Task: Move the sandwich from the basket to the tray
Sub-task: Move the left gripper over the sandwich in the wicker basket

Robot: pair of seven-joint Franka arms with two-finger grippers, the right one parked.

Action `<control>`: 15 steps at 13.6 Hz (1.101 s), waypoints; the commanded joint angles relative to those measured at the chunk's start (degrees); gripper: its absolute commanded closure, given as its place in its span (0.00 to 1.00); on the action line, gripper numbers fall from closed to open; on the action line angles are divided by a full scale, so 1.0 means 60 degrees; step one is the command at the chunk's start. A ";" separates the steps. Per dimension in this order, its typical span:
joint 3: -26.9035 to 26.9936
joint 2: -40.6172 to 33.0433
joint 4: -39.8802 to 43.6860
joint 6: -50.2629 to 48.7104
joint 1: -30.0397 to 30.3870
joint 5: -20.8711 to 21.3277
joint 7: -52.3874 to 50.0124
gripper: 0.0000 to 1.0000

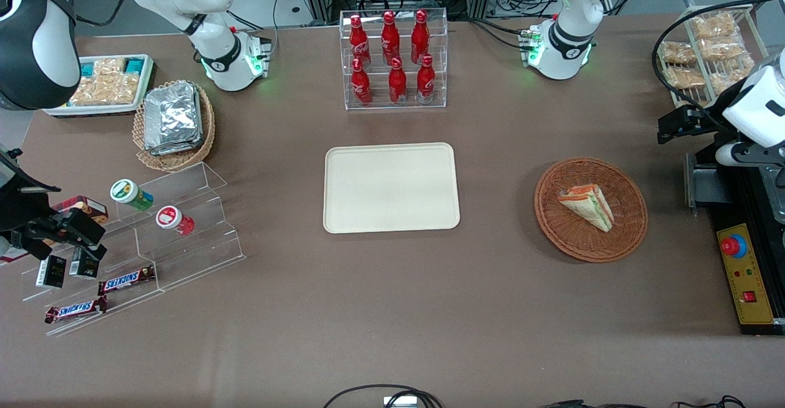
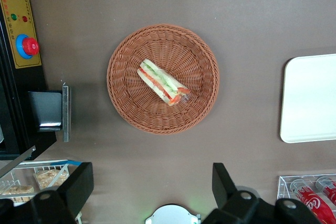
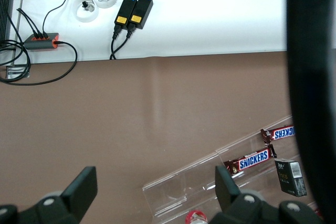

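Observation:
The sandwich (image 1: 589,205) (image 2: 161,82), a clear-wrapped white wedge with green and red filling, lies on its side in the reddish-brown wicker basket (image 1: 635,227) (image 2: 202,106). The cream tray (image 1: 392,187) (image 2: 310,98) sits bare at the table's middle, beside the basket toward the parked arm's end. My left gripper (image 1: 677,126) (image 2: 152,179) hangs high above the table at the working arm's end, off to the side of the basket and not over it. Its black fingers (image 2: 79,182) are spread wide open with nothing between them.
A clear rack of red bottles (image 1: 394,58) stands farther from the front camera than the tray. A yellow control box with a red button (image 1: 745,273) and a grey bracket (image 1: 699,181) sit beside the basket. A wire rack of snack packets (image 1: 711,52) is near the working arm's base.

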 commanded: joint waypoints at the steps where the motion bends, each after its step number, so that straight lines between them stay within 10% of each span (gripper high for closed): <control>1: 0.0025 -0.0024 -0.0039 0.0019 -0.0022 0.0056 0.0095 0.00; 5: 0.0011 0.0430 0.0138 0.0237 -0.0051 0.0274 -0.0722 0.00; 15: 0.0026 -0.0244 -0.4752 0.4424 -0.0124 0.0334 -0.4295 0.00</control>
